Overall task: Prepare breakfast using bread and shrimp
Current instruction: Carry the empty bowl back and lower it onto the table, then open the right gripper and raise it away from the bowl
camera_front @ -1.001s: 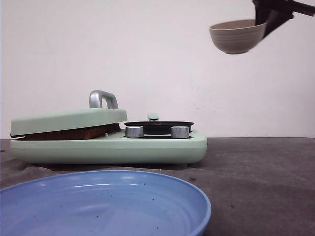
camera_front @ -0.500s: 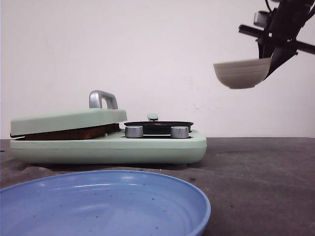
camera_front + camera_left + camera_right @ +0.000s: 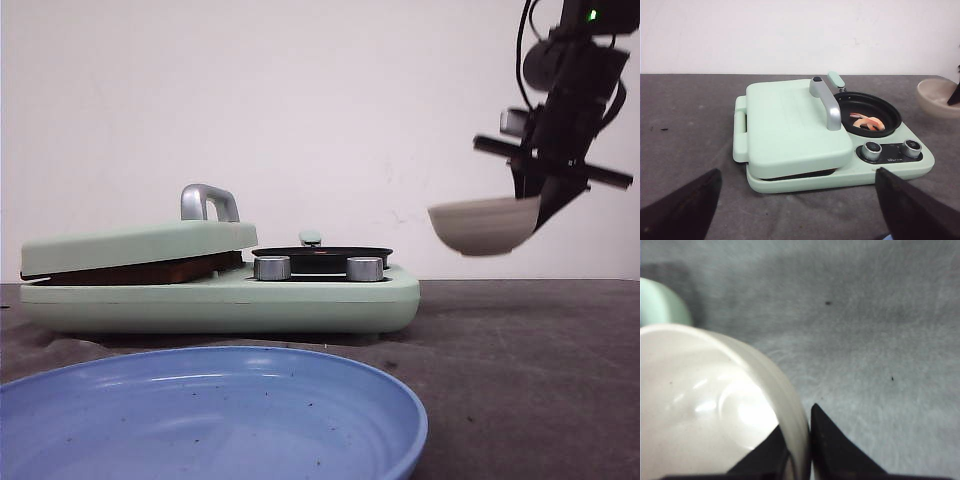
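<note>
My right gripper [image 3: 533,205] is shut on the rim of the beige ribbed bowl [image 3: 484,224] and holds it in the air to the right of the green cooker [image 3: 230,295]. In the right wrist view the bowl [image 3: 710,405] is empty and its wall sits between my fingers [image 3: 832,445]. The shrimp [image 3: 867,121] lie in the cooker's black pan [image 3: 867,112]. The bread [image 3: 140,272] shows as a brown edge under the shut lid [image 3: 140,245]. My left gripper [image 3: 800,210] is open and empty, in front of the cooker.
A blue plate [image 3: 210,420] lies at the front of the grey table [image 3: 530,370]. The cooker has a silver lid handle [image 3: 827,100] and two knobs [image 3: 871,150]. A white wall stands behind.
My right gripper has carried the beige bowl downward by a long way, from high up to just above table height. The cooker and plate have not moved.
</note>
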Controlling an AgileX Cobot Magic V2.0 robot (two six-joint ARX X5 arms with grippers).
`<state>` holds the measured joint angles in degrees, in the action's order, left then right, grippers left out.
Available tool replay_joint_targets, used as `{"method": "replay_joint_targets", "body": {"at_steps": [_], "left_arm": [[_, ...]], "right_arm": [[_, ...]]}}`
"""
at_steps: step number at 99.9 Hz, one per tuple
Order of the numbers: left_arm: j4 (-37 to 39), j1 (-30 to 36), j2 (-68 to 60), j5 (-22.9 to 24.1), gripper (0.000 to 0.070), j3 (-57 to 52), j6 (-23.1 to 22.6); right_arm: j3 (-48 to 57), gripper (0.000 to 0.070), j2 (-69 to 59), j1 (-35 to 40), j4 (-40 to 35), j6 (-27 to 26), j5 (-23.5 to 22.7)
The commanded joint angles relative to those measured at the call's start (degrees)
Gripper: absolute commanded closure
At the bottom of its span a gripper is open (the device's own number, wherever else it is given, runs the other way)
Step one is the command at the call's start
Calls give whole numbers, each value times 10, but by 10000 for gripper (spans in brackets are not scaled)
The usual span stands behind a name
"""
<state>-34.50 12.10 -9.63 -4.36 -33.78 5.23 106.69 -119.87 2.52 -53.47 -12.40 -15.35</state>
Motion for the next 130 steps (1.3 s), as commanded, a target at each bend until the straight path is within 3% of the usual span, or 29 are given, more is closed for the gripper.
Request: {"method": "replay_joint_targets", "body": {"at_steps": [1, 62, 68, 76, 78, 82, 130], "left_arm": [[6, 0, 1, 1, 146, -1, -5], [0, 0, 1, 4, 146, -1, -4], [1, 0, 1, 4, 146, -1, -4], [0, 0, 1, 4, 146, -1, -4], [0, 0, 1, 4, 146, -1, -4], [0, 0, 1, 5, 146, -1, -4], [-1, 0, 1, 5, 146, -1, -2]], "right_arm": [[12, 697, -28, 0, 5, 7, -3], [-81, 694, -52, -5, 82, 9, -10], [-82, 619, -52, -5, 82, 9, -10], [-82, 363, -52, -5, 85, 9, -9], [-82, 272, -52, -5, 87, 9, -9], [-82, 188, -52, -5, 89, 11, -10], [-80, 184, 45, -14, 114, 24, -13]]}}
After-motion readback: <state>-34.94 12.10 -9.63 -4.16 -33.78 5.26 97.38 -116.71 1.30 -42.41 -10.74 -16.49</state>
